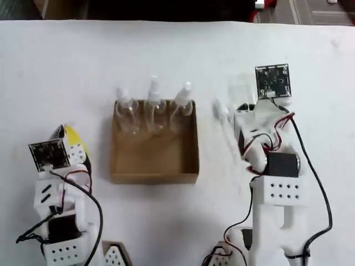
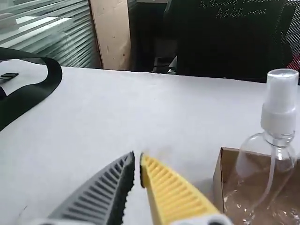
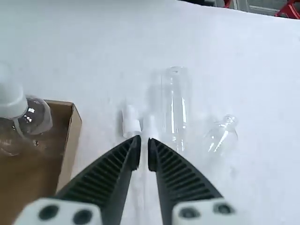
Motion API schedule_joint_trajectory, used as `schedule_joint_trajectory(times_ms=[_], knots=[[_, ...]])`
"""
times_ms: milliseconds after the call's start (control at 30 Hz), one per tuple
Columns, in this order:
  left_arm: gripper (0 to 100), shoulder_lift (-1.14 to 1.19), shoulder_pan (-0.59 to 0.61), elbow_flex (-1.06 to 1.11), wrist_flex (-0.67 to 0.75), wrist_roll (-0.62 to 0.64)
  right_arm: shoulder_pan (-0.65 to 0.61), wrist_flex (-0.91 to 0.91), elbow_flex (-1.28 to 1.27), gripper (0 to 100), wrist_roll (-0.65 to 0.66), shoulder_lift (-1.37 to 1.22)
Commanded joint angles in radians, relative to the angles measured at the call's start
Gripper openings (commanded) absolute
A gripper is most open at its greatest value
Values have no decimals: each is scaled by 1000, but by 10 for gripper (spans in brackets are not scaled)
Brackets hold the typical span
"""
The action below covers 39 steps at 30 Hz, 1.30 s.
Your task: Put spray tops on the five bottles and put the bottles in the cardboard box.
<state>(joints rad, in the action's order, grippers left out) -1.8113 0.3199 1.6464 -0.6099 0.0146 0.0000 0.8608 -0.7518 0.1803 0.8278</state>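
Note:
The cardboard box point(image 1: 155, 177) sits mid-table. Three clear bottles with spray tops point(image 1: 154, 108) stand along its far wall. To the right of the box, a loose white spray top point(image 3: 130, 122) lies on the table. Beside it are an uncapped clear bottle point(image 3: 174, 105) and a second clear bottle point(image 3: 222, 133). My right gripper point(image 3: 144, 139) points down at that spray top, its black fingers shut to a thin slit. I cannot tell whether the tube is pinched. My left gripper point(image 2: 137, 161) is shut and holds nothing. It rests left of the box point(image 2: 225, 178), near a capped bottle point(image 2: 276, 136).
The white table point(image 1: 66, 66) has open room to the left and beyond the box. A black strap point(image 2: 28, 89) lies at the table's far left in the left wrist view. The right arm's body point(image 1: 277, 188) and cables stand front right.

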Motion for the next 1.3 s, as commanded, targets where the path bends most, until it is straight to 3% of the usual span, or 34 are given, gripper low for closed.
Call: schedule_joint_trajectory(times_ms=[0, 200, 367, 567, 767, 833, 933, 1100, 1267], knots=[[24, -2, -5, -3, 26, -9, 39, -1, 34, 16, 17, -24], [24, -2, -5, -3, 28, -9, 174, -68, 35, 18, 31, -65], [24, -2, -5, -3, 29, -9, 289, -99, 107, 18, 190, -229], [24, -2, -5, -3, 29, -9, 456, 91, 442, 18, 233, -533], [24, -2, -5, -3, 29, -9, 394, 329, 681, 18, 740, -779], [24, -2, -5, -3, 29, -9, 375, 360, 710, 16, 802, -825], [24, -2, -5, -5, 29, -9, 372, 355, 752, 16, 710, -863], [24, -2, -10, -5, 31, -9, 371, 357, 931, 22, 269, -946], [24, -2, -10, -5, 31, -9, 311, 472, 1223, 187, -25, -1153]])
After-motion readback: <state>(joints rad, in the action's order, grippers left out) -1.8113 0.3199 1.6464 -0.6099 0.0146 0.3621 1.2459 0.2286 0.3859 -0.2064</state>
